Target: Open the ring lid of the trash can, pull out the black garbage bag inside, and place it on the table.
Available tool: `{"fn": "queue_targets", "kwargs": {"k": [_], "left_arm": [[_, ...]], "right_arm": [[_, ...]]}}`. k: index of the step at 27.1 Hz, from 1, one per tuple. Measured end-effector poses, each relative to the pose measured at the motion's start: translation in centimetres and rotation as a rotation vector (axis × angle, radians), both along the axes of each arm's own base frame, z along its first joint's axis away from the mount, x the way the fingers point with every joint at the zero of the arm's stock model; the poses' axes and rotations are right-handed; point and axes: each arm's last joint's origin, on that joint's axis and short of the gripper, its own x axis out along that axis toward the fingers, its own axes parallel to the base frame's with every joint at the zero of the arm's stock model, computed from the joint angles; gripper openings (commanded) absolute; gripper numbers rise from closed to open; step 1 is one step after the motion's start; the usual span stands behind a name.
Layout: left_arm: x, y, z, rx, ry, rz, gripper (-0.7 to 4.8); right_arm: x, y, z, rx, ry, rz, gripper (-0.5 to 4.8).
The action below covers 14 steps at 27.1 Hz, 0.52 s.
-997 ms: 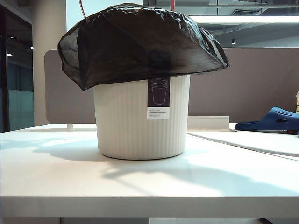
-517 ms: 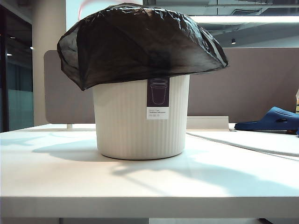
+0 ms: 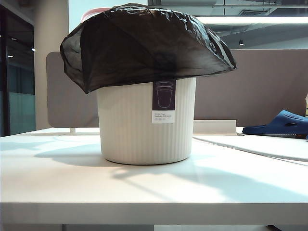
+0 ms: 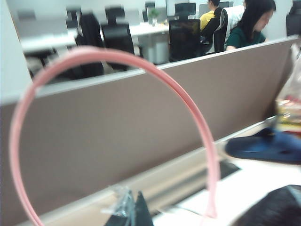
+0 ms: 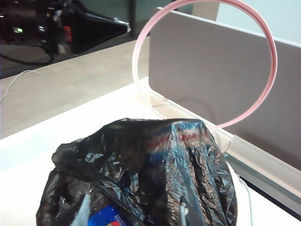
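Left hand (image 4: 134,214) closed near thin pink ring lid (image 4: 188,101); right hand (image 5: 134,212) spread over crinkled black garbage bag (image 5: 155,160).

Dark tool (image 4: 127,212) tips — glossy, tapered

An open-plan office: a grey partition panel (image 4: 141,127) backs the white table (image 3: 154,187), and beyond it, at twelve o'clock, stand rows of desks (image 4: 146,30) with black swivel chairs (image 4: 183,37) and seated workers (image 4: 249,23) under ceiling strip lights (image 3: 250,19)
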Motion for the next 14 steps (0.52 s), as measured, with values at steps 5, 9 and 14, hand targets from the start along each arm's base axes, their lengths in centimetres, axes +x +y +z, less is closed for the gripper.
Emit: {"fn": "queue_targets", "kwargs": {"k": [5,9,14], "left_arm": [[-0.1,0.7,-1.2,-0.082,0.196,-0.083,-0.05],[-0.5,0.4,-2.2,-0.081,0.317,-0.18,-0.02],[-1.0,2.0,-3.6,-0.052,0.445,-0.176,0.09]], "right_arm": [[0.1,0.0,0.0,0.004,0.006,-0.023,2.42],[0.0,0.0,-0.2,0.004,0.036,-0.024,2.42],[0.0,-0.1,-0.6,-0.016,0.075,-0.027,2.42]]}}
